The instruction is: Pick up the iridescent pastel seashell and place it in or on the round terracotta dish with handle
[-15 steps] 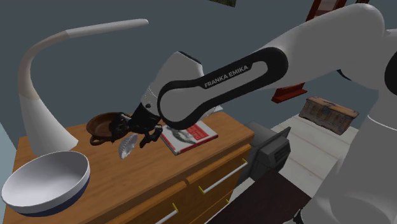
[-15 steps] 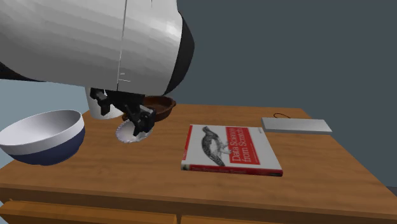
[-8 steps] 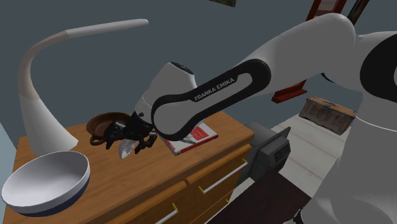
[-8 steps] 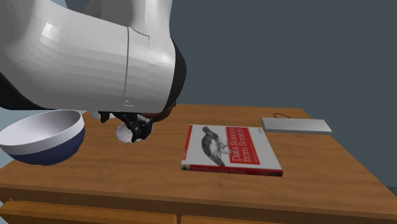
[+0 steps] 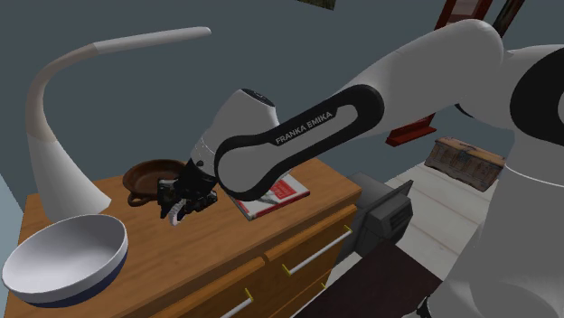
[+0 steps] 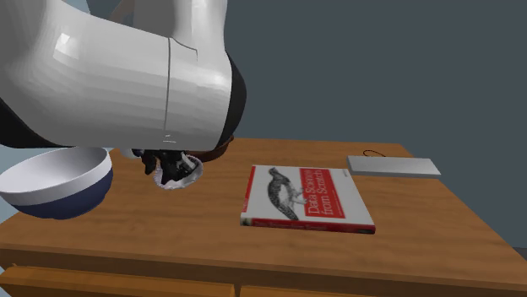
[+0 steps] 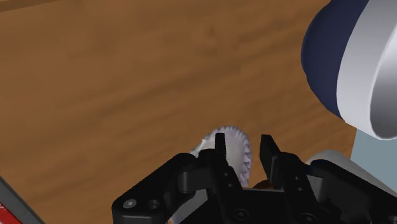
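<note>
The pale scalloped seashell [image 7: 236, 145] sits on the wooden chest top, a short way in front of the brown round dish [image 5: 149, 173]. My black gripper [image 7: 243, 149] has come down over the shell, and its two fingers have closed in on it from both sides. In the shoulder view the gripper [image 5: 183, 201] covers most of the seashell [image 5: 170, 211], leaving a white edge showing. From the second exterior view the seashell [image 6: 184, 178] peeks out under the gripper [image 6: 171, 169], and the arm hides nearly all of the dish [image 6: 221, 149].
A large white bowl with a dark blue base [image 5: 63, 257] stands close beside the gripper. A red and white book [image 6: 304, 196] lies in the middle of the top, a flat grey device [image 6: 394, 166] further along. A curved white lamp [image 5: 50, 135] rises at the back.
The gripper dropped onto the shell, then its fingers went from wide open to closed around it. The shell has stayed on the wood.
</note>
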`<action>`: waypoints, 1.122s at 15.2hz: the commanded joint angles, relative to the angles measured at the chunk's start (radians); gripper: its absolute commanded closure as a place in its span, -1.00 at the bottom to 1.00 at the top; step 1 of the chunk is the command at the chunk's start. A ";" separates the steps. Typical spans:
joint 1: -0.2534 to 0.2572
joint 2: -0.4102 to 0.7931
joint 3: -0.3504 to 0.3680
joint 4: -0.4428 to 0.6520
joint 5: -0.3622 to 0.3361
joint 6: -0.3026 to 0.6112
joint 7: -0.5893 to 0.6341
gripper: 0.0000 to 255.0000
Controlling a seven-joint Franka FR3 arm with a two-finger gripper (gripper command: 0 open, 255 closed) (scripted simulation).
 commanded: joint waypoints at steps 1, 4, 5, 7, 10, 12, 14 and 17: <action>0.000 0.000 0.000 0.000 0.000 0.000 0.000 1.00; 0.000 0.000 0.000 0.000 0.000 0.000 0.000 1.00; 0.000 0.000 0.000 0.000 0.000 0.000 0.001 1.00; 0.001 0.001 0.000 0.001 -0.001 0.000 0.001 1.00; -0.003 -0.017 0.002 0.009 0.004 -0.025 0.002 1.00; -0.006 -0.034 0.003 0.018 0.008 -0.049 0.004 1.00; -0.009 -0.050 0.004 0.029 0.012 -0.074 0.007 1.00; -0.013 -0.072 0.005 0.046 0.016 -0.112 0.011 1.00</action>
